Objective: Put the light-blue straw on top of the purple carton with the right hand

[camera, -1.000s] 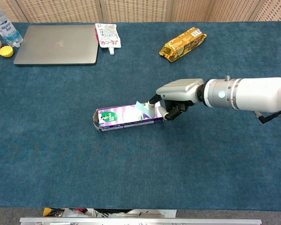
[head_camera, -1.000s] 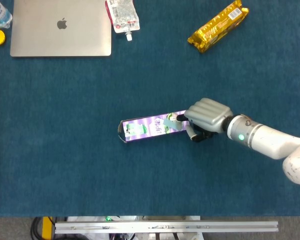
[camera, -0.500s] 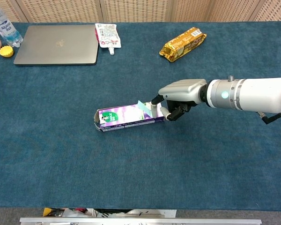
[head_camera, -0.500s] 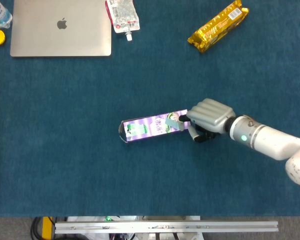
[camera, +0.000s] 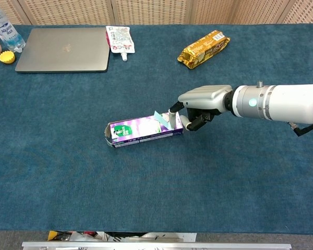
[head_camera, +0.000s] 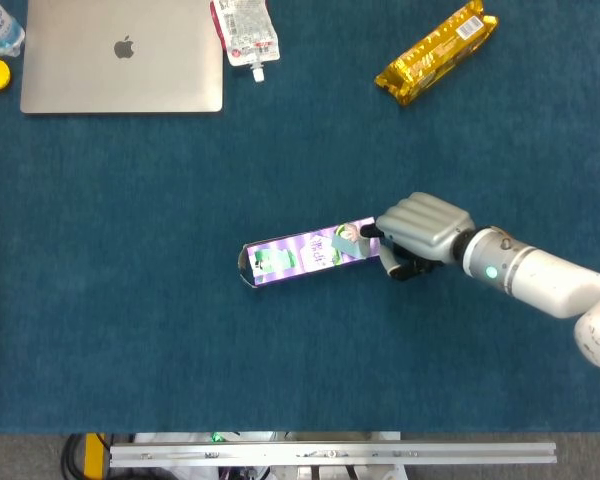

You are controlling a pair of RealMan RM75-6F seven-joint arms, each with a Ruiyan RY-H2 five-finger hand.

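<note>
Right robot hand (camera: pixel 198 107) is still at the purple carton (camera: pixel 141 131). The light-blue straw (camera: pixel 161 119) rests on the carton's right end; whether the fingers have let go, cannot tell. Placement looks nearly done.

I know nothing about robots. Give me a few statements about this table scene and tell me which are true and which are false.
1. The purple carton lies on its side on the blue cloth. True.
2. The right hand is at the carton's right end. True.
3. The light-blue straw lies beside the laptop. False: it is on the carton's right end, by the hand's fingers.
4. The gold snack packet rests on the laptop. False: it lies apart, far to the right.
5. The left hand grips the carton. False: no left hand is in view.
</note>
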